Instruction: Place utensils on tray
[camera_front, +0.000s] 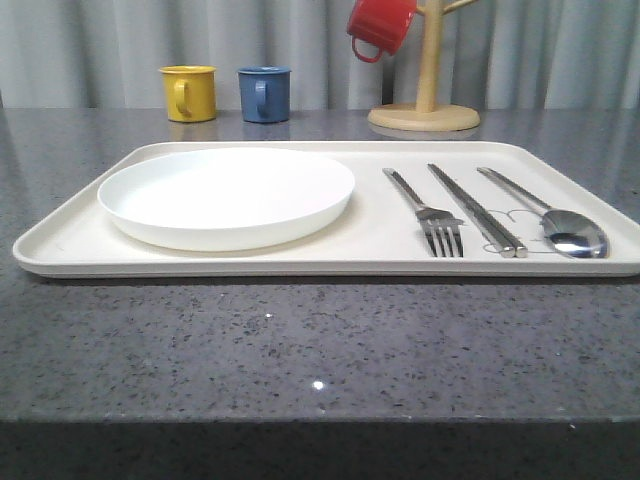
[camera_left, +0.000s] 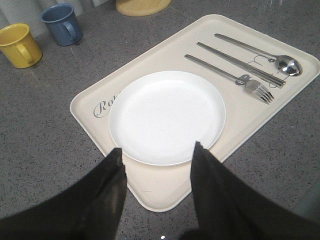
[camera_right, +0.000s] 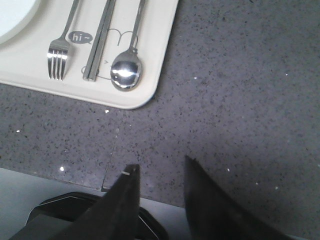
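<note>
The cream tray (camera_front: 380, 235) lies across the grey counter. On its left half sits the round white plate (camera_front: 226, 194). On its right half lie the fork (camera_front: 424, 208), the chopsticks (camera_front: 475, 208) and the spoon (camera_front: 548, 214), side by side. In the left wrist view my left gripper (camera_left: 157, 151) hangs open above the tray's near corner (camera_left: 165, 192), beside the plate (camera_left: 167, 117). In the right wrist view my right gripper (camera_right: 161, 167) is open over bare counter, off the tray's corner (camera_right: 137, 100), apart from the spoon (camera_right: 125, 71), chopsticks (camera_right: 98, 42) and fork (camera_right: 59, 55).
A yellow mug (camera_front: 189, 92) and a blue mug (camera_front: 264, 94) stand behind the tray. A wooden mug tree (camera_front: 425, 100) at the back right carries a red mug (camera_front: 380, 27). The counter's front edge (camera_right: 75, 172) runs just under the right gripper.
</note>
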